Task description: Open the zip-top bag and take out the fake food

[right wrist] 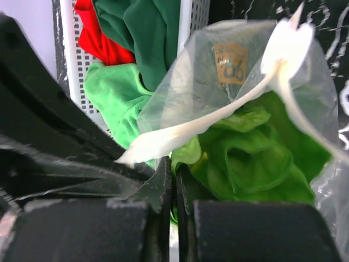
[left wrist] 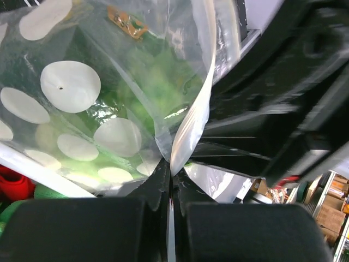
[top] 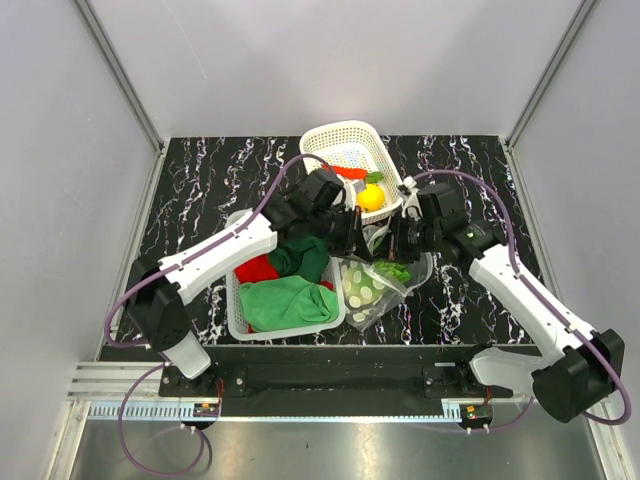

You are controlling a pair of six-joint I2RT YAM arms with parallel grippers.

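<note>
L gripper [left wrist: 170,176] & R gripper [right wrist: 173,176] angled inward, L clamped on zip-top bag [top: 365,295] rim, R on lettuce

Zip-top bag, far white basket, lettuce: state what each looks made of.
Zip-top bag: thin clear plastic film, glossy, creased, contents showing through. Far white basket: likely rigid moulded plastic, matte, perforated walls. Lettuce: probably soft plastic, smooth ruffled green surface.

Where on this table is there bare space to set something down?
Bare tabletop: the far-left corner, left of the far basket, and the far-right corner beside it. Crowded in the middle: left gripper, right gripper, zip-top bag, cloth basket.
</note>
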